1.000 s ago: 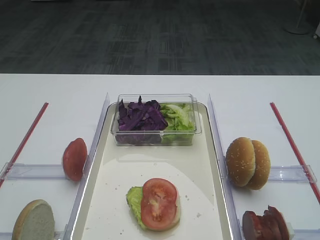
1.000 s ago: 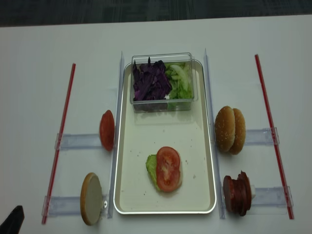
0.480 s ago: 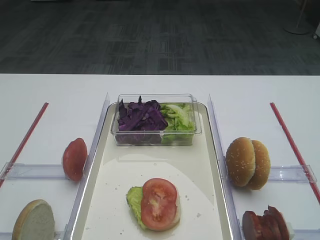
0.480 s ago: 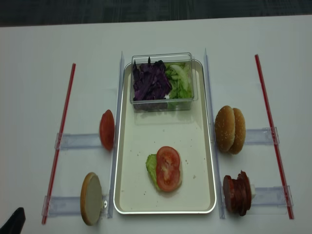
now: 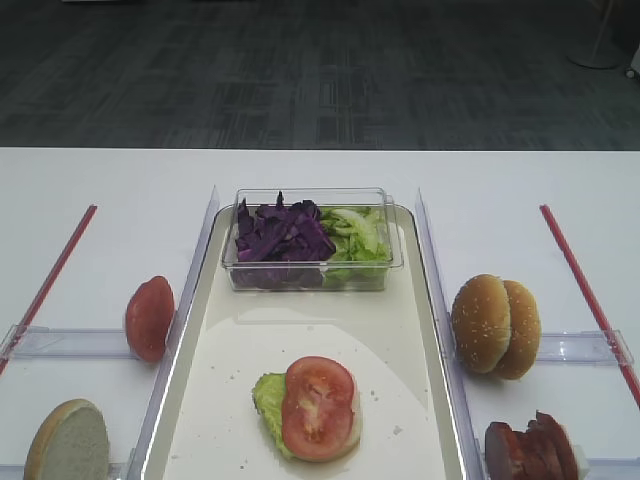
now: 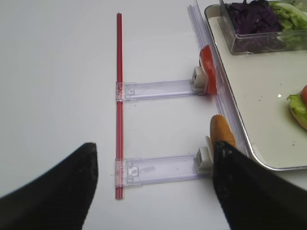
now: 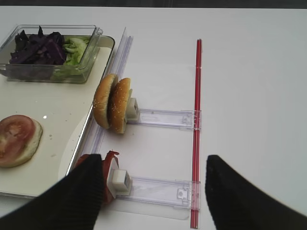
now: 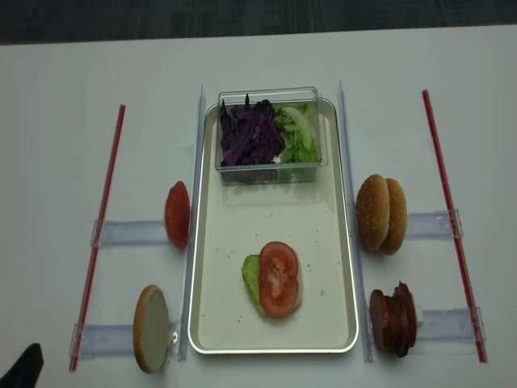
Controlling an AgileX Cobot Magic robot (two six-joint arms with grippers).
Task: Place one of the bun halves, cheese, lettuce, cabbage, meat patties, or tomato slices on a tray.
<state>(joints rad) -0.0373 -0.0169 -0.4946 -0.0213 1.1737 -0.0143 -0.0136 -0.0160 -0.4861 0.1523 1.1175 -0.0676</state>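
Tray: the cream tray (image 8: 212,319) sits mid-table, long side running away from the robot.
On the tray: a tomato slice (image 8: 279,278) lies flat on a lettuce leaf (image 8: 251,275) and a pale bun half (image 7: 32,141), toward the near end.
Far end of tray: a clear box (image 8: 271,170) holds purple cabbage (image 8: 250,136) on the left and more lettuce on the right.
Left of tray: a red tomato end piece (image 8: 177,215) stands on edge in a clear holder (image 6: 158,88); nearer, a bun half (image 8: 150,328) stands on edge with its pale face showing.
Right of tray: two seeded bun halves (image 8: 381,214) stand pressed together on edge; nearer, meat patties (image 8: 392,320) stand upright in a row.
Only the realsense overhead view: a dark tip of the left arm at the bottom left corner; the other high view shows no arm at all.
Only the left wrist view: the left pincer (image 6: 153,184) with fingers (image 6: 57,191) spread wide, nothing between them, hanging above the near holder.
Only the right wrist view: the right pincer (image 7: 153,191), fingers (image 7: 240,196) wide apart and empty, above the patty holder.
Tomato slice versus pincers: well apart from both; it shows at the left edge of the right wrist view and barely at the right edge of the left one.
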